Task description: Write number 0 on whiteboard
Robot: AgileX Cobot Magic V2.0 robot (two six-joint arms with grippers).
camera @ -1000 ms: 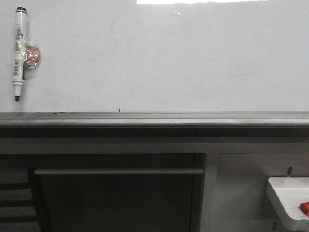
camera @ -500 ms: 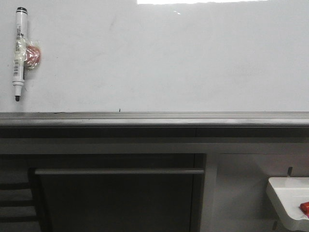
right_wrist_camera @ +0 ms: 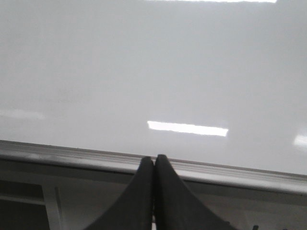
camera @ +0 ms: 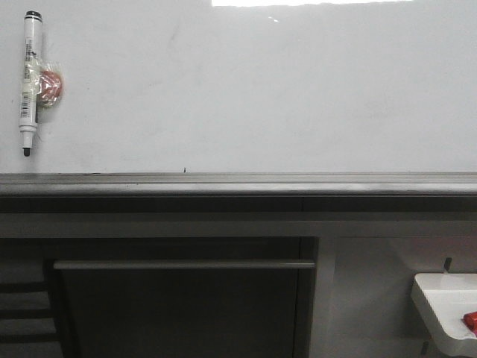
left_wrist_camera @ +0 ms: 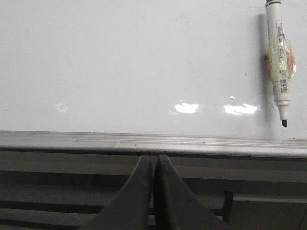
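Note:
The whiteboard fills the upper half of the front view, blank, with a grey metal ledge along its lower edge. No number 0 shows on it. A white marker pen hangs tip down at the board's far left, taped to a pinkish-red magnet; the pen also shows in the left wrist view. My left gripper is shut and empty, below the ledge and apart from the pen. My right gripper is shut and empty, just below the ledge. Neither gripper shows in the front view.
A dark cabinet with a horizontal grey bar stands under the ledge. A small white tray holding a red object is mounted at the lower right.

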